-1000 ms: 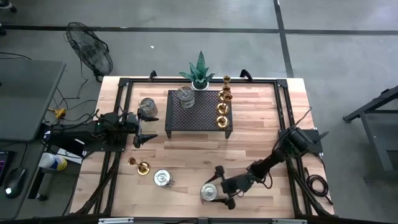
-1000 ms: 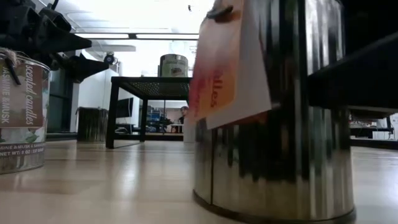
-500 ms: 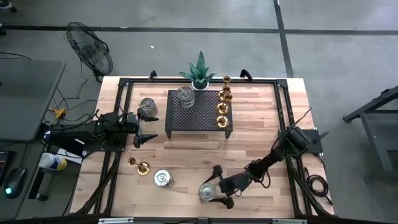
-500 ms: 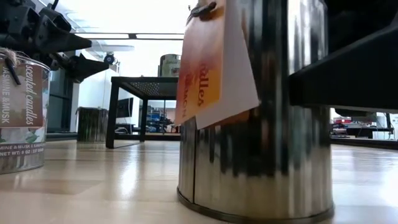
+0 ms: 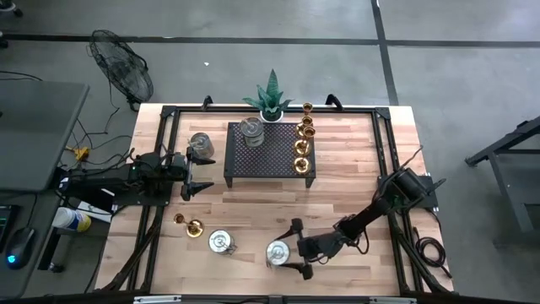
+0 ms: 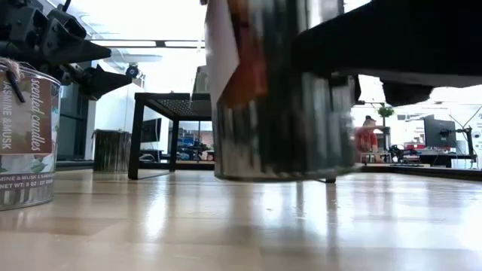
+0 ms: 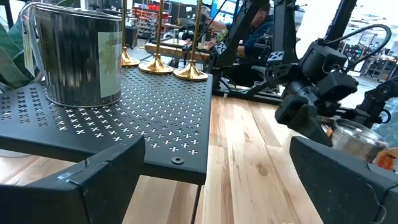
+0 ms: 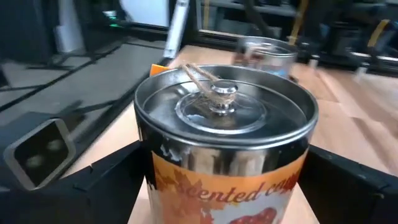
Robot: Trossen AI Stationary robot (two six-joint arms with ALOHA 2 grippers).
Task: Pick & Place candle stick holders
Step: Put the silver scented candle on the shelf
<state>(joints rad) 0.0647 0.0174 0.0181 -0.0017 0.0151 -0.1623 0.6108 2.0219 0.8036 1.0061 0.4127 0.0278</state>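
Observation:
A silvery round candle stick holder (image 5: 278,252) with an orange label hangs just above the table near its front edge, and my right gripper (image 5: 292,250) is shut on it. It fills the right wrist view (image 8: 224,124) and looms in the low view (image 6: 279,98). A second silvery holder (image 5: 220,242) stands on its base at the front left. Beside it stands a brass one (image 5: 190,225). My left gripper (image 5: 198,173) waits open at the table's left, level, pointing at the black rack (image 5: 270,156). My right gripper pinches the holder's round side wall (image 8: 155,168) between its two fingers, one on each opposite side. The fingers (image 8: 106,180) come nearly level from the table's right. The holder stays upright, its base (image 6: 286,175) lifted clear of the table.
The rack carries a silvery holder (image 5: 251,128) and several brass ones (image 5: 302,145) along its right edge. Another silvery holder (image 5: 201,145) stands left of the rack. A green plant (image 5: 271,97) sits at the far edge. Bare wood (image 5: 363,169) lies to the right of the rack.
My right gripper has risen and gone a little toward the table's far edge with the silvery holder. The holder stood on the table a second ago and now hangs clear of it, still upright.

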